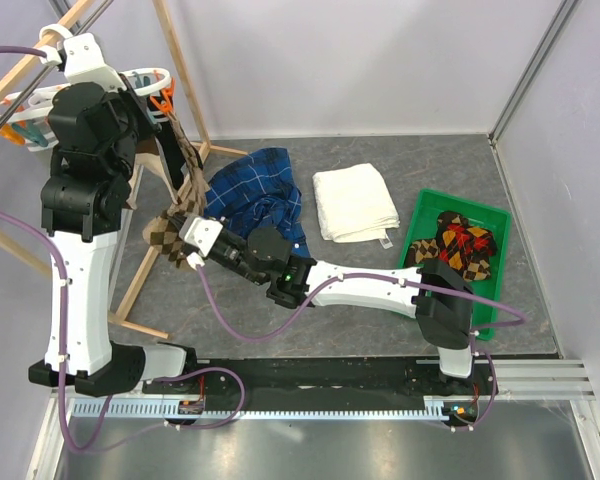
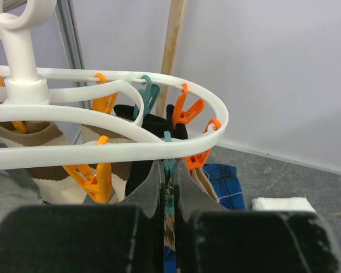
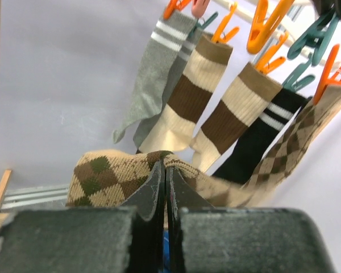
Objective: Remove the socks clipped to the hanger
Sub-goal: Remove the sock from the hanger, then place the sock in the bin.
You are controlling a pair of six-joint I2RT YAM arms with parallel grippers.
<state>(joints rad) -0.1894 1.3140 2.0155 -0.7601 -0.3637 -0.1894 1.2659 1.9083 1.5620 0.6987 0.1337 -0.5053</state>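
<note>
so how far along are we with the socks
Done: a few argyle socks lie in the green bin. In hand: right jaws shut on a brown argyle sock, left jaws shut on a teal clip on the hanger. Left: grey socks, striped socks and a black sock hang clipped.

Grey table (image 1: 400,160) carries blue plaid shirt (image 1: 260,190), folded white towel (image 1: 355,203), green bin (image 1: 425,212).
</note>
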